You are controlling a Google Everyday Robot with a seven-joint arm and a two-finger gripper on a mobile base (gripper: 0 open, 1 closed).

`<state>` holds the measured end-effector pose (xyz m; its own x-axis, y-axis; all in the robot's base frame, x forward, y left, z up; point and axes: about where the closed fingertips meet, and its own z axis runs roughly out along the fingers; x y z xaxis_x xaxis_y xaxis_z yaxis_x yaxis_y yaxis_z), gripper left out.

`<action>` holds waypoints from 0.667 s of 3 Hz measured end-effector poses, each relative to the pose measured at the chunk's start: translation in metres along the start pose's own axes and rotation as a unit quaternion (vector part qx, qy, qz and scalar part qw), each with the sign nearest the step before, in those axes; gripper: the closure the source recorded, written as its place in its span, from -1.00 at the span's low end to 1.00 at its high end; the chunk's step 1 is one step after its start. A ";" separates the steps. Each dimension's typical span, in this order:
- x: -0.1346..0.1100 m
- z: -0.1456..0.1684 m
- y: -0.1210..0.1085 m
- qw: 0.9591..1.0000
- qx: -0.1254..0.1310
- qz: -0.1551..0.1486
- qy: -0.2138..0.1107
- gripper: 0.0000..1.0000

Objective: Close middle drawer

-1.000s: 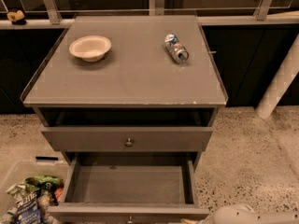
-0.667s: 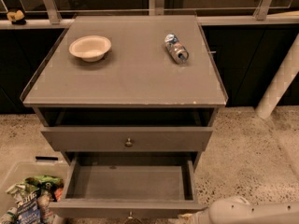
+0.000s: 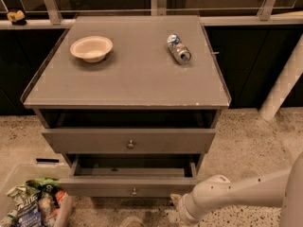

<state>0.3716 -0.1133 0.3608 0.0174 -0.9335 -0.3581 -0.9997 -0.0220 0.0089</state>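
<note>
The middle drawer (image 3: 128, 189) is the low grey-brown front with a small round knob (image 3: 134, 191), below the wider top drawer front (image 3: 129, 141). It stands out a short way from the cabinet, with a narrow strip of its inside showing. The lowest drawer is hidden beneath it. My gripper (image 3: 176, 201) is at the end of the white arm (image 3: 236, 195), which comes in from the lower right. It sits just in front of the drawer front's right end, close to or touching it.
A beige bowl (image 3: 91, 48) and a lying can (image 3: 178, 48) rest on the cabinet top (image 3: 128, 79). A clear bin of wrappers (image 3: 28, 205) stands on the floor at lower left. A white post (image 3: 284, 84) leans at right.
The middle drawer has gone from pulled far out to nearly in. My arm has reached in from the lower right up to its front.
</note>
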 end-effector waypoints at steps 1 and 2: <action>0.005 0.003 -0.009 1.000 0.004 0.002 -0.001 -1.00; 0.012 0.006 -0.046 1.000 0.024 0.002 0.016 -1.00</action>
<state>0.4182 -0.1215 0.3501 0.0123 -0.9447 -0.3276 -0.9994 -0.0010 -0.0347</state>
